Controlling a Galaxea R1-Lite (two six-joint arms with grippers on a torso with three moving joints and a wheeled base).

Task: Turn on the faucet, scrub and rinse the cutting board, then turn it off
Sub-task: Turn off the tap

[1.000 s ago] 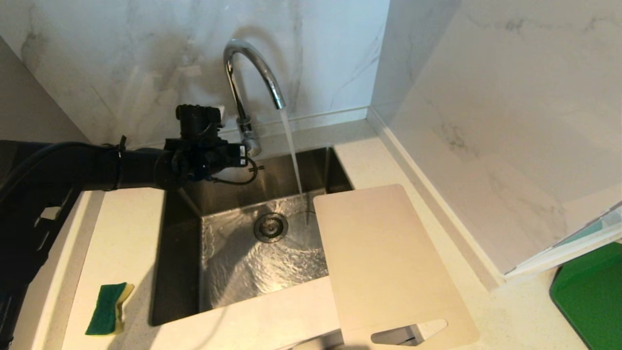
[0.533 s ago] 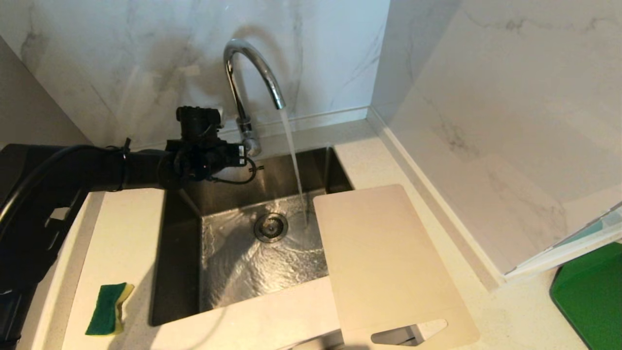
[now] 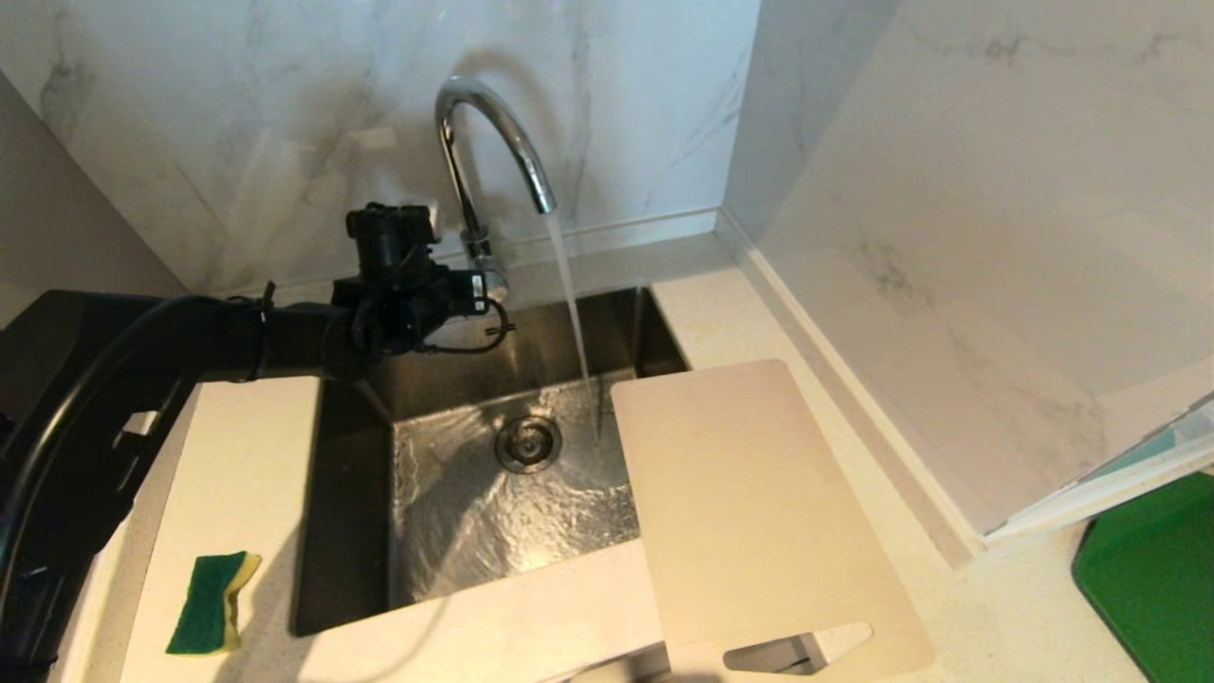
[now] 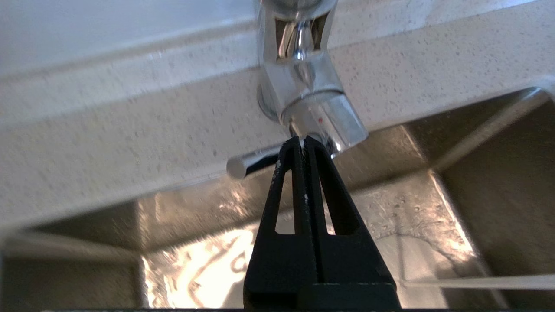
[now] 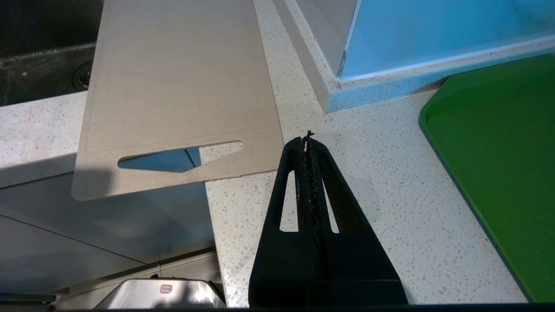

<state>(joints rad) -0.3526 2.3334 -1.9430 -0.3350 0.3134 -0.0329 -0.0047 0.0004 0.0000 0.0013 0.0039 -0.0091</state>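
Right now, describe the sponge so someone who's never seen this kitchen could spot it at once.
Find the steel sink set in the pale speckled counter. On the counter strip to its left, near the front edge, lies the sponge. It is small and soft, green on top with a yellow layer, unlike the large cream cutting board overhanging the sink's right side.

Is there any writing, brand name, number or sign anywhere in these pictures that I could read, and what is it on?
No readable words or numbers anywhere.
Faucet: only a small red dot on its chrome base, a mark, not text.
Small red-edged label on a metal part below the counter edge: too small to read.
Cutting board, sponge, green mat: no print visible.
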